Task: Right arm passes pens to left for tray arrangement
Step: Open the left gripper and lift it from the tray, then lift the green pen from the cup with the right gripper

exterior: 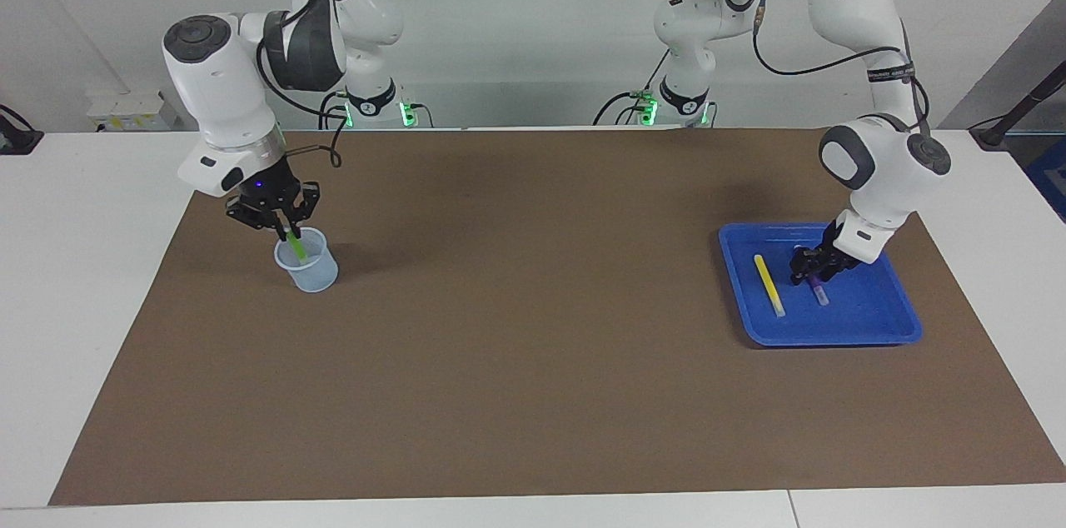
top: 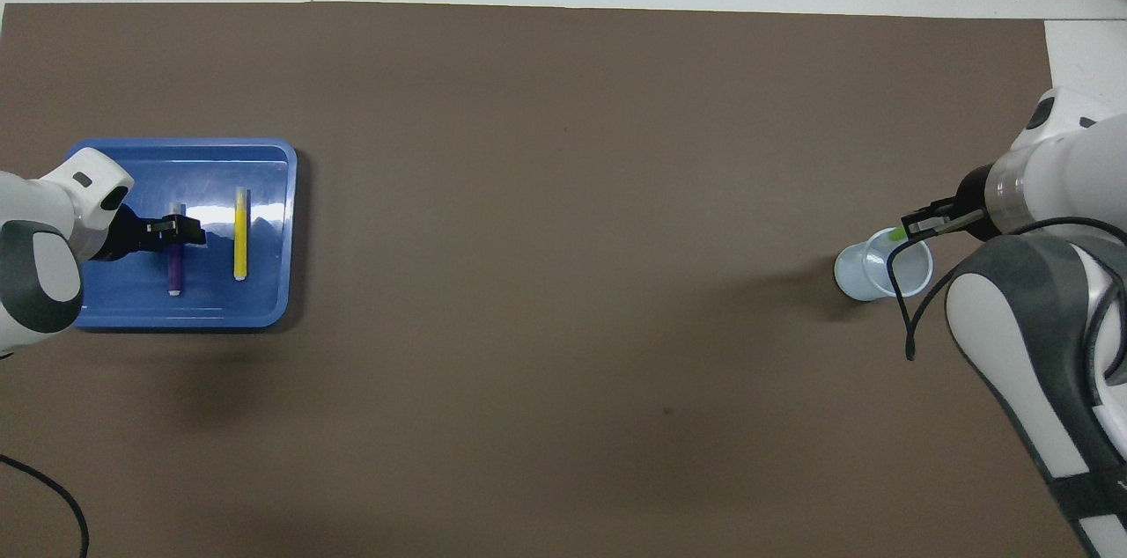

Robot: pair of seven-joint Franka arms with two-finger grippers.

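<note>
Green pen (exterior: 294,246), slim, tilted, in right gripper (exterior: 285,230) over cup (exterior: 308,266).

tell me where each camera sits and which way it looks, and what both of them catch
Facing view: high across the table, looking back at the robots; both arms show in large part, bases at the top, the right gripper lifting the green pen from the cup.
Overhead view: high above the robots' end, looking forward and steeply down; only forearms and wrists enter from the left and right edges, the left gripper over the purple pen.
Shared: the blue tray with the yellow pen, the cup, both grippers, mirrored by half a turn.
</note>
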